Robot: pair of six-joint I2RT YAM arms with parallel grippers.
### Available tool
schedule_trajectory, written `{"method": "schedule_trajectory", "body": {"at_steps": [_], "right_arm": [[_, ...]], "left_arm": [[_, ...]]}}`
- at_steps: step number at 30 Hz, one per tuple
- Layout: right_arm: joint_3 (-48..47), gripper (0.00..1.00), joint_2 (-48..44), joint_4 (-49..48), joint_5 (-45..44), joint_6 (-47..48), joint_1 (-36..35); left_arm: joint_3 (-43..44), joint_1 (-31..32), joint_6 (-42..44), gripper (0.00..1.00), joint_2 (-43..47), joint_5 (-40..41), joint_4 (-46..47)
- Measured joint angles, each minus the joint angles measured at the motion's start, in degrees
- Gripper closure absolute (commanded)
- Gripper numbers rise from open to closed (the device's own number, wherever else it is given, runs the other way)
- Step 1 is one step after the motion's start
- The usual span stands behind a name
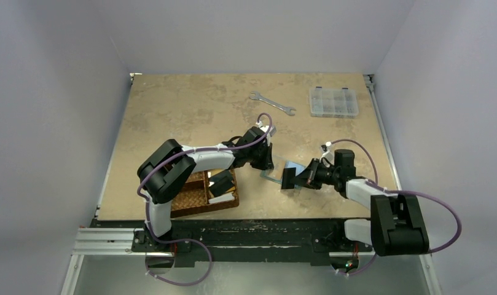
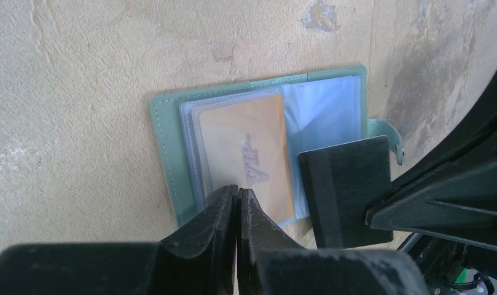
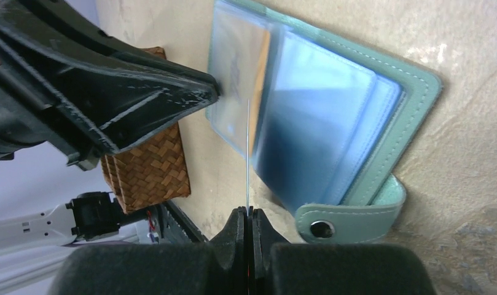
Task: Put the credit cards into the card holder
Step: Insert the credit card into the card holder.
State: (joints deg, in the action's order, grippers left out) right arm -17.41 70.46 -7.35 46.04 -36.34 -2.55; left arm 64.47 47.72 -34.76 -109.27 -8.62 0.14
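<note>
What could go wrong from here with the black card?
1. The black card, pinched in the right end effector, may miss a clear sleeve and skid over the card holder.
2. The left end effector, shut at the orange card, might drag the holder.

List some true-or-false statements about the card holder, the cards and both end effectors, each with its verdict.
1. The card holder lies open on the table. True.
2. An orange card sits in one of its clear sleeves. True.
3. The right end effector is open and empty. False: it is shut on a black card.
4. The left end effector is wide open. False: its jaws are shut, at the edge of the orange card's sleeve.
5. The wrench lies in the basket. False: it lies on the table, apart from the basket.
</note>
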Motion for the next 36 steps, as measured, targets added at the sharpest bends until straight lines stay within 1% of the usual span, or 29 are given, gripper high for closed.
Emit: {"method": "schedule_trajectory", "body": {"at_steps": [5,18,24,30,36], "right_arm": [[0.0,1.00,3.9,-0.4,0.0,0.0,0.0],[-0.9,1.00,8.3,-3.8,1.1,-0.1,0.4],[-1.1,1.00,7.4,-3.5,1.2,0.0,0.4],[-1.6,1.00,2.1,-0.2,0.0,0.9,0.4],[-2.6,1.00,5.4,-0.8,0.1,1.0,0.4]], "left_arm": [[-0.3,0.0,0.0,0.95,0.0,0.0,0.7],[-0.6,0.0,0.0,0.95,0.0,0.2,1.5],[-0.6,0.0,0.0,0.95,0.0,0.2,1.5],[-0.6,0.0,0.1,0.96,0.0,0.2,1.6],[-0.9,0.0,0.1,0.95,0.0,0.1,2.1]]}}
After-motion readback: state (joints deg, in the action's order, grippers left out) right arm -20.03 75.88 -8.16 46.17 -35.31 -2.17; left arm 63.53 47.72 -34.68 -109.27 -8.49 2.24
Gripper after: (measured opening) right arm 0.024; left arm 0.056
